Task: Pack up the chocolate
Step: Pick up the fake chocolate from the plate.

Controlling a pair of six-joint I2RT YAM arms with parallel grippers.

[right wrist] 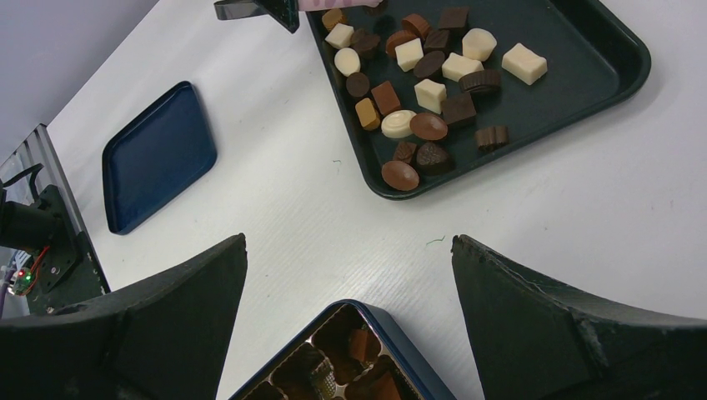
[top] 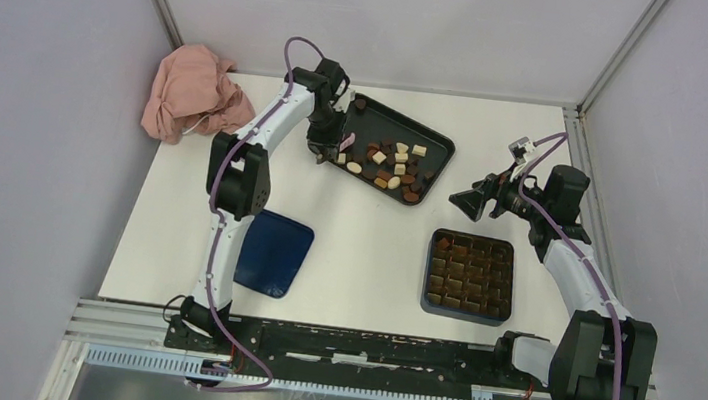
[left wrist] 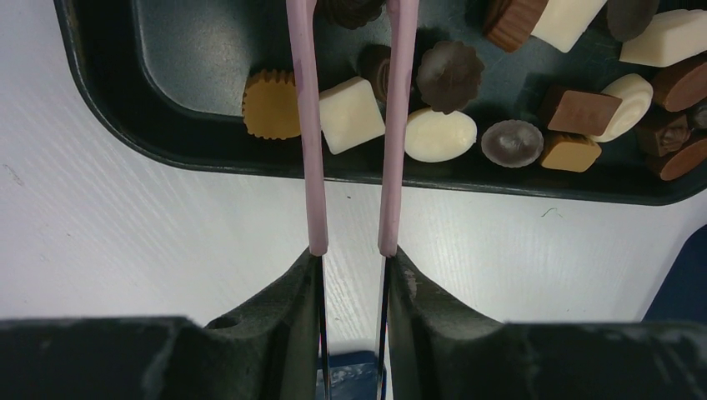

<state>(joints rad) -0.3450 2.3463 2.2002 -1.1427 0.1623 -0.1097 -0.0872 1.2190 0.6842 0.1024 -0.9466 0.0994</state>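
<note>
The chocolate (top: 389, 164) lies as many small dark, tan and white pieces in a dark tray (top: 437, 139). My left gripper (top: 323, 151) is shut on pink tongs (left wrist: 307, 125) at the tray's near left corner. The two tong arms reach over the rim, and a white square piece (left wrist: 350, 114) lies between them. The tong tips run out of the left wrist view. My right gripper (top: 466, 201) hangs open and empty above the table, between the tray (right wrist: 584, 33) and the blue box (top: 473, 238) with its brown grid insert. Two cells hold pieces.
A dark blue lid (top: 274, 251) lies on the table next to the left arm. A crumpled pink cloth (top: 191, 91) sits at the far left corner. Walls close in the table on three sides.
</note>
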